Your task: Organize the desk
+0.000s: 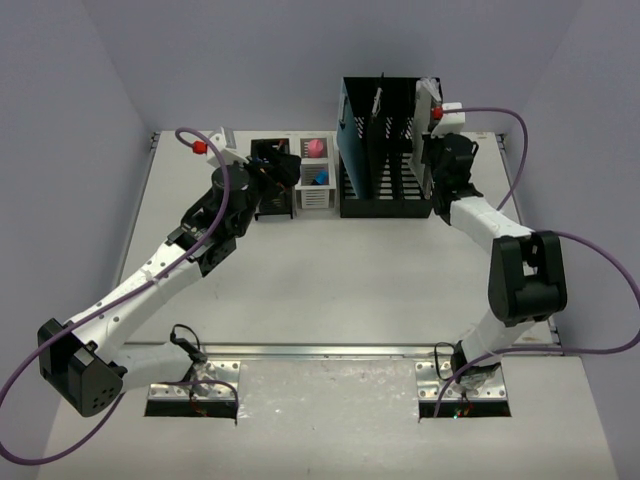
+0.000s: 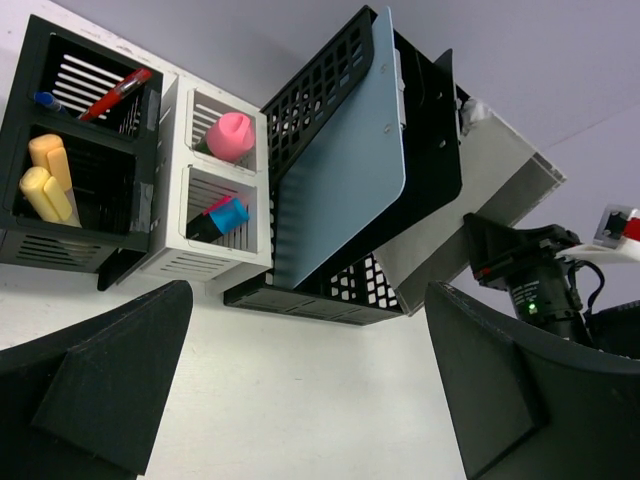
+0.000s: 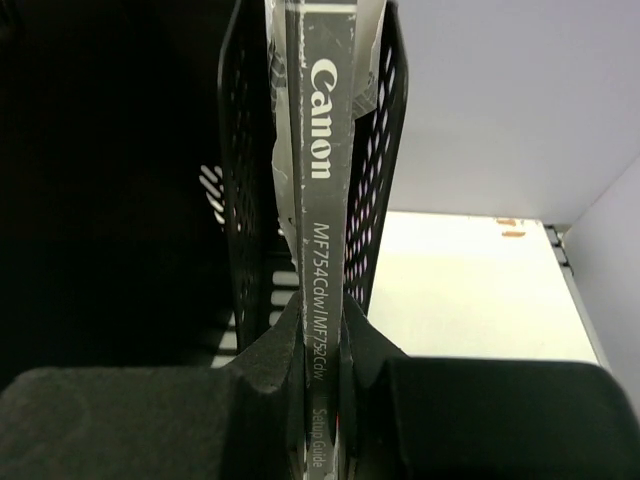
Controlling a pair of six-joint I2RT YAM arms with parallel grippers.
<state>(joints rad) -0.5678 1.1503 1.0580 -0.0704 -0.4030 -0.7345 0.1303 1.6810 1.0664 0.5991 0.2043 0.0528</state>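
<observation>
The desk [image 1: 330,290] is a white tabletop between lilac walls. A black mesh file rack [image 1: 385,150] stands at its back. My right gripper [image 3: 322,330] is shut on a grey Canon setup guide [image 3: 320,200], held edge-on in the rack's rightmost slot [image 3: 375,160]. In the top view that gripper [image 1: 437,150] is at the rack's right side. My left gripper [image 2: 310,380] is open and empty over bare desk, in front of the organizers; in the top view it [image 1: 285,168] is by the black organizer.
A black organizer [image 2: 80,170] holds yellow highlighters [image 2: 45,180] and a red pen [image 2: 115,95]. A white organizer [image 2: 215,190] holds a pink item [image 2: 232,135] and a blue-pink item [image 2: 225,215]. A light blue board [image 2: 345,170] stands in the rack. A metal rail [image 1: 320,351] runs along the near edge.
</observation>
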